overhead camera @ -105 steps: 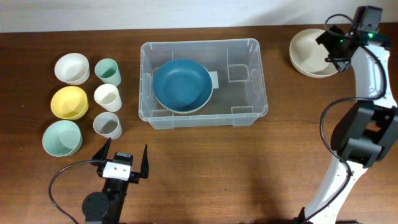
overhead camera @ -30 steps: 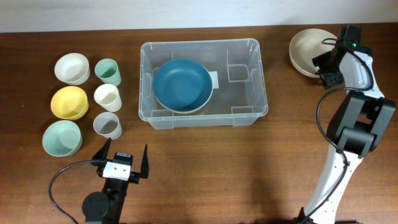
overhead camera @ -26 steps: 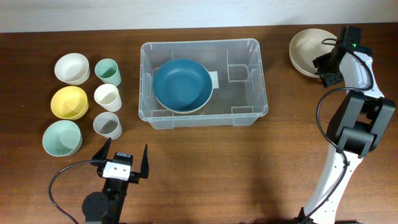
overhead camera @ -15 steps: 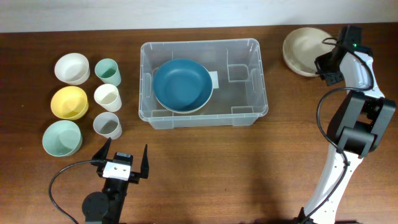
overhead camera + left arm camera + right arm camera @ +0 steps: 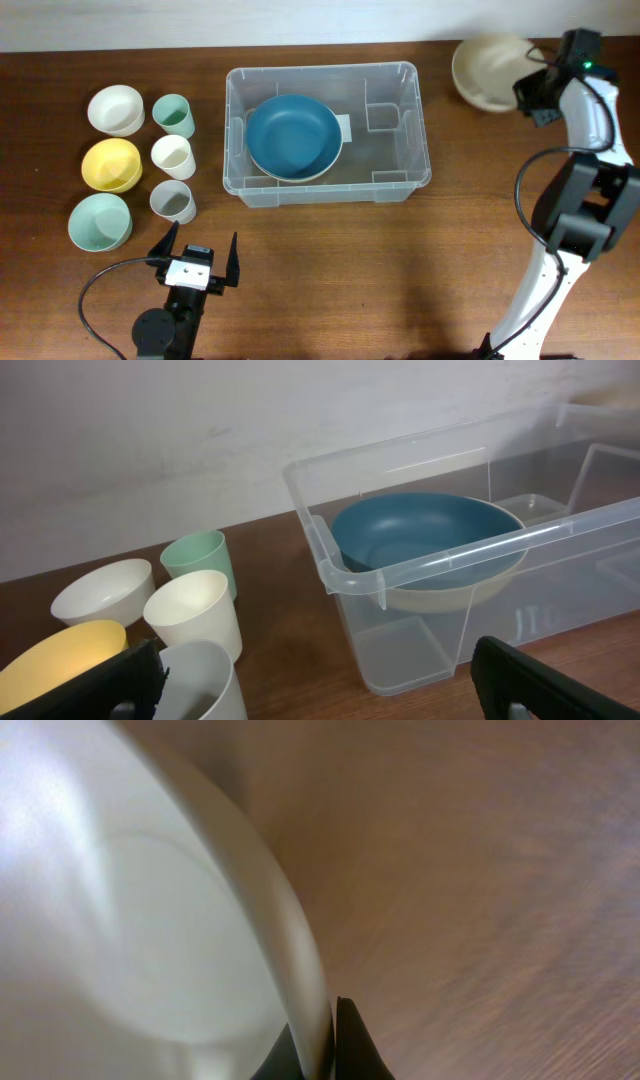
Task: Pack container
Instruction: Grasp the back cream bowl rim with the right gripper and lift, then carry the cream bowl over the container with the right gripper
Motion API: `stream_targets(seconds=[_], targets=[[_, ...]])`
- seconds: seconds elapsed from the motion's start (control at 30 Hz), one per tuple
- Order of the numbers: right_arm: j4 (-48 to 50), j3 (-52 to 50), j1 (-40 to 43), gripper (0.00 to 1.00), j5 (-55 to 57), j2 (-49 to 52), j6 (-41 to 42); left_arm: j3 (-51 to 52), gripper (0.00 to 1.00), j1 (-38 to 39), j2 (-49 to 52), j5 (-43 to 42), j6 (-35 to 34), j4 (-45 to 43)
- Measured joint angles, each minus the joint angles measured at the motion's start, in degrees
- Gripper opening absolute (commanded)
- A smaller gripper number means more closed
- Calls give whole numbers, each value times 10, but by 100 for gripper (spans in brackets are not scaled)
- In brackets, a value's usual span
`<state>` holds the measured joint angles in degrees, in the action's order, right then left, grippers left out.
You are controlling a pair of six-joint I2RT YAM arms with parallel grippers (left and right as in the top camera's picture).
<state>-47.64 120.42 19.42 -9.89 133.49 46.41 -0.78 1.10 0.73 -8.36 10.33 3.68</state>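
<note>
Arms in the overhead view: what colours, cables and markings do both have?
Right arm: white links, black joint housings, a black cable looping beside it, a small green light near the wrist. Left arm: black, with a pale plate behind its black gripper, thin pronged fingers, and a black cable loop.

surface: dark brown wooden table (image 5: 400,280) | backdrop: plain white wall (image 5: 150,430) | light: even, soft

bowl (image 5: 293,136) in container (image 5: 320,68), cups (image 5: 172,156) to its left.
</note>
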Motion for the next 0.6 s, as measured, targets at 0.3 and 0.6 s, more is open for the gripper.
stream_targets(seconds=[0.3,0.6], targets=[[-25,17,-26,4,-160,-156,-72,0,100,0,0,0,0,0],[-118,23,-182,4,-213,-185,-169,0,100,0,0,0,0,0]])
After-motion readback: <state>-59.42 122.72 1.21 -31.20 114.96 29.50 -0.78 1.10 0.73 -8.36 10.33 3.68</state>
